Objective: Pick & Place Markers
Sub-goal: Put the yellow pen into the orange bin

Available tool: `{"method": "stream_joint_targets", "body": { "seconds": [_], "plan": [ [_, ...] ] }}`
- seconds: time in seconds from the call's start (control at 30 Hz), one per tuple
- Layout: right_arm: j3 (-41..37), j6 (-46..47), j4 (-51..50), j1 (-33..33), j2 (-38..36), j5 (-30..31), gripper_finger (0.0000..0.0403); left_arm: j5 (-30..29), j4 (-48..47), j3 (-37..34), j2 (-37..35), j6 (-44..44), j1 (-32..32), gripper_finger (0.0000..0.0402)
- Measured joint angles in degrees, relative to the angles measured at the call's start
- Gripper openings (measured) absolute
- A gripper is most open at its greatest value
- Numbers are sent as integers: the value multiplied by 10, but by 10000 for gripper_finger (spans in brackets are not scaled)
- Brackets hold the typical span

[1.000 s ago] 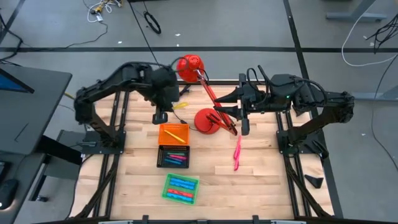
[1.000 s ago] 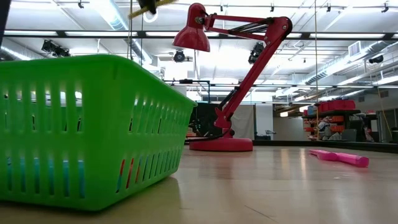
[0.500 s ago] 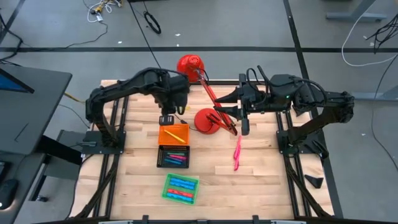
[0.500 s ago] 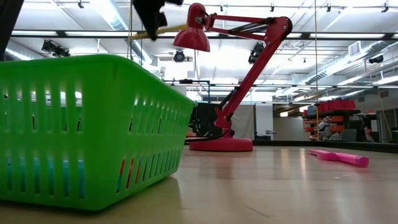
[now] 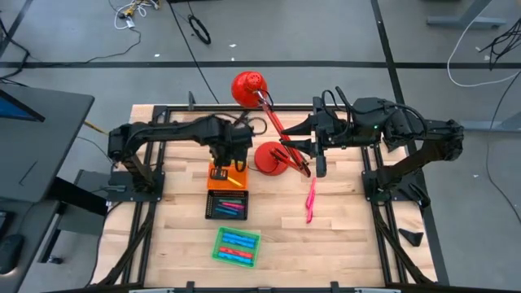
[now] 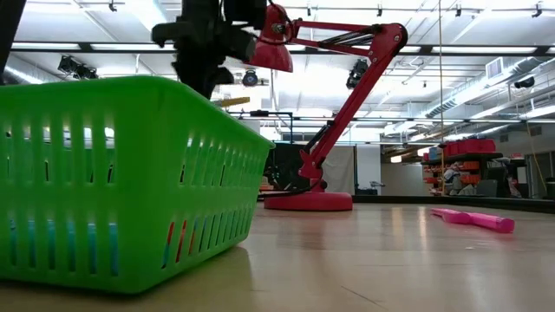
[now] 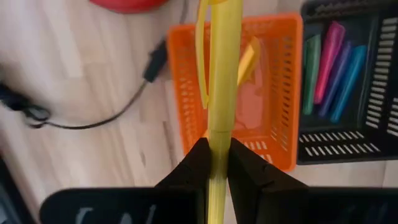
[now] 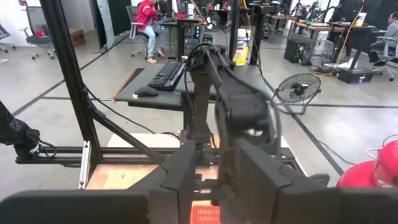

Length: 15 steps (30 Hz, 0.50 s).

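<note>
On the wooden desk, the left tool pinches a yellow plastic marker over the orange slatted tray, seemingly just above it.

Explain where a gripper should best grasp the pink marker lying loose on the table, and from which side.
Probably the middle of the pink marker, coming straight down from above. It lies flat on bare wood, clear of the lamp base, so fingers could close across its thin barrel.
</note>
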Motion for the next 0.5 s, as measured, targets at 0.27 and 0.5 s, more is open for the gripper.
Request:
{"method": "stream_joint_targets", "body": {
  "seconds": [0.27, 0.5],
  "plan": [
    [0, -8, 0, 0, 0, 0, 117, 2, 95, -98, 0, 7, -6, 36],
    [0, -10, -3, 0, 0, 0, 117, 19, 157, -176, 0, 5, -10, 36]
  ]
}}
